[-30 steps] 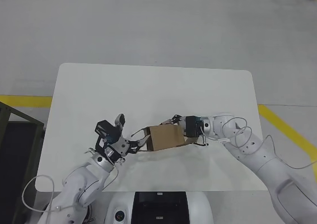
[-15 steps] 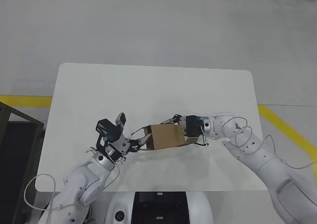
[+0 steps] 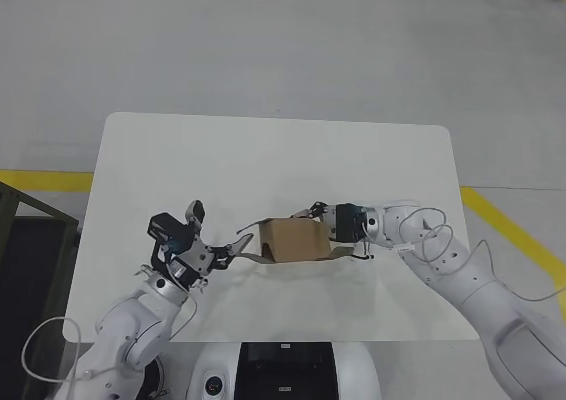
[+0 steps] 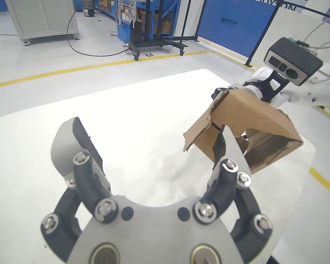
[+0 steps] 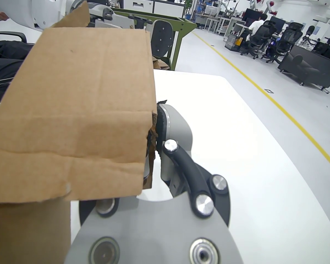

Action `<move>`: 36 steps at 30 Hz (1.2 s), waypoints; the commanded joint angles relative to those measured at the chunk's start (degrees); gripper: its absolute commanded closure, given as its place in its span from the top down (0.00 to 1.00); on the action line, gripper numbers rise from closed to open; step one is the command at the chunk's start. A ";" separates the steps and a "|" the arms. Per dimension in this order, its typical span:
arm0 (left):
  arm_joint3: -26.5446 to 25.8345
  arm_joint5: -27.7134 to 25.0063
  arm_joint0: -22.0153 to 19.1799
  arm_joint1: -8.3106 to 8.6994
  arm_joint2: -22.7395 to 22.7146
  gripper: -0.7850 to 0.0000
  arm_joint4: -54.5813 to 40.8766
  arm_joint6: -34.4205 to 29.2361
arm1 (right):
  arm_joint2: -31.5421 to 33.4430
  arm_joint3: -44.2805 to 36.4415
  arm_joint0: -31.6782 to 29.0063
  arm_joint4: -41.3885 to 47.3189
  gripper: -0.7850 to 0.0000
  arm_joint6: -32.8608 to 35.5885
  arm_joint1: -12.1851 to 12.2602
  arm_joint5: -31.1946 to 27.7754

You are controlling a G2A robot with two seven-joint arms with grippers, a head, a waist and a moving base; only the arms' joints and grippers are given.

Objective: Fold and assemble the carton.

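Observation:
A brown cardboard carton, partly folded with loose flaps, is held just above the middle of the white table. My right gripper is shut on the carton's far wall. In the right wrist view the carton covers one finger, and the other finger presses on the wall's edge. My left gripper is open just left of the carton. In the left wrist view the left gripper gapes wide, one fingertip close to the carton's hanging flap.
A dark green metal rack stands off the table's left edge. The table's far half and right side are bare. Yellow floor lines run beside the table.
My left gripper has drawn back to the left, away from the carton's open end. The carton has barely moved in the right gripper.

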 commanded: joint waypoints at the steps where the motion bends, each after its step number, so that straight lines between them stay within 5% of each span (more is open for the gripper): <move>1: -0.11 -0.28 0.41 0.05 -0.71 1.00 -0.35 0.32 | 0.03 0.27 0.12 0.39 0.00 0.02 0.01 -0.02; 18: -2.15 -5.87 3.94 0.54 -3.32 1.00 2.27 3.05 | 2.17 3.79 -0.36 7.03 0.00 4.26 -1.22 2.00; 36: -0.20 0.21 1.02 0.06 0.87 1.00 5.03 1.94 | 2.86 -0.07 -1.49 2.84 0.00 4.84 -1.05 1.87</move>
